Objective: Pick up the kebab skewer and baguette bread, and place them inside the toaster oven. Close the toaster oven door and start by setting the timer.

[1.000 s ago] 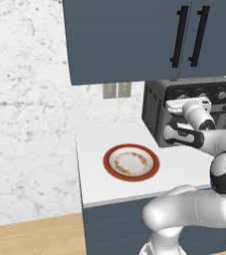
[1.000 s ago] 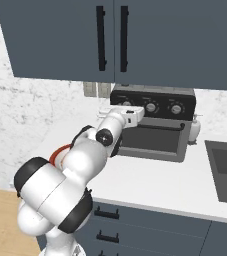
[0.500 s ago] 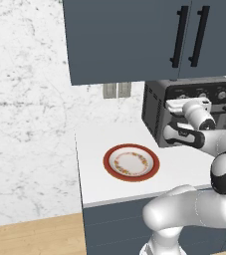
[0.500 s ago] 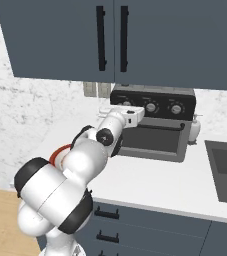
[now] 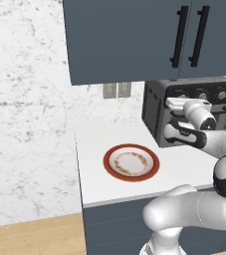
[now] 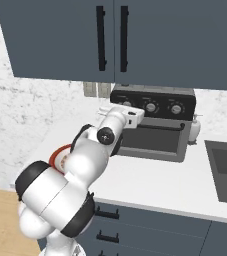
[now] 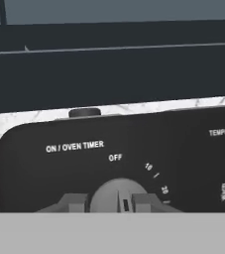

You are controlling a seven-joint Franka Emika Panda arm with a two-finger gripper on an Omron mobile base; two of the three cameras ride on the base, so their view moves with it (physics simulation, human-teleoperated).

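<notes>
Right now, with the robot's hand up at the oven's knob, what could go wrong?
1. The tool sits at the timer knob, with a finger on each side. If they slip off the round knob, the timer may not start.
2. The temperature label is close beside it. Drifting sideways might turn the wrong knob.
3. The marks 10 and 20 are close together, so a big twist could set too long a time. The plate looks empty, so the food may already be inside and could burn.
</notes>
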